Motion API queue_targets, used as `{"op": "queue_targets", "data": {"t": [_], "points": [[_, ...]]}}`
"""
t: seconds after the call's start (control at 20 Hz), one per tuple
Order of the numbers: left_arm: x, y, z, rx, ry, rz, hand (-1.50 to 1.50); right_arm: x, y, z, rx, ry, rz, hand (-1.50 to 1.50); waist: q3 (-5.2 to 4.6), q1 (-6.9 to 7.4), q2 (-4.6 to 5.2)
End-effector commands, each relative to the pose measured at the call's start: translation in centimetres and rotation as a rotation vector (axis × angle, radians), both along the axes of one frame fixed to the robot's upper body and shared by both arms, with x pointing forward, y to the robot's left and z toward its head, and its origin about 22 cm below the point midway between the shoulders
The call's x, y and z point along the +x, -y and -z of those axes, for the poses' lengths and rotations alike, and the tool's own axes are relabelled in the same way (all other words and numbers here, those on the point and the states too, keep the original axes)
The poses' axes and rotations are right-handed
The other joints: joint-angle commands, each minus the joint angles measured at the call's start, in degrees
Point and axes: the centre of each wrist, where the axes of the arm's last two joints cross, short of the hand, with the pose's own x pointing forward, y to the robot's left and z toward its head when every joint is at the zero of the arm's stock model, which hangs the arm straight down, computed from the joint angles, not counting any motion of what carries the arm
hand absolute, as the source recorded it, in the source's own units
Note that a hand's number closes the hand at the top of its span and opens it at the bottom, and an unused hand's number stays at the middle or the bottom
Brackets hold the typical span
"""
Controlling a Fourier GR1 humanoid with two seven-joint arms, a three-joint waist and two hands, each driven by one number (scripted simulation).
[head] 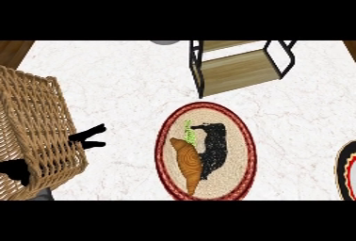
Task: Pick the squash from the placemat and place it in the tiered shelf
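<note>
We're at the pick-up stage here: the squash [188,164] lies on the oval placemat [243,141], which sits mid-desk toward the near edge, and nothing has gone into the tiered shelf [236,70] up at the far edge. The right robot hand [214,150] is out of view. It has not closed on the squash; the dark shape along the squash's right flank is only part of the mat's print. The left robot hand [90,135] shows over by the wicker basket [38,132] at the left edge of the desk [118,84], open and holding nothing, plainly out of the play. Now the squash itself: it's a long orange one, with its long axis running roughly from far edge to near edge and a slight lean. The fat end points toward the shelf, and the tapered tip points at the near edge, a touch to the right. My read on the next move: get a secure hold around the thick middle, lift clear of the mat, then carry it away and a little right to the shelf, turning it to slip between the black frame bars. A plate [348,169] peeks in at the right edge, well apart.
</note>
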Motion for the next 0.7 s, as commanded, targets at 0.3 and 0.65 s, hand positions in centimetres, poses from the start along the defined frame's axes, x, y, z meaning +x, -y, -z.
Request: {"op": "queue_targets", "data": {"t": [0.3,0.65], "points": [[-0.1,0.9,1.7,-0.114,0.125,-0.104,0.00,-7.1,13.0,1.8,-0.038,-0.009,0.062,-1.50,-0.66,-1.58,-0.07],[0.6,1.2,1.8,-0.126,0.119,-0.101,0.00,-9.8,16.1,3.3,-0.114,-0.009,-0.010,-1.50,-0.67,-0.95,-0.03]]}}
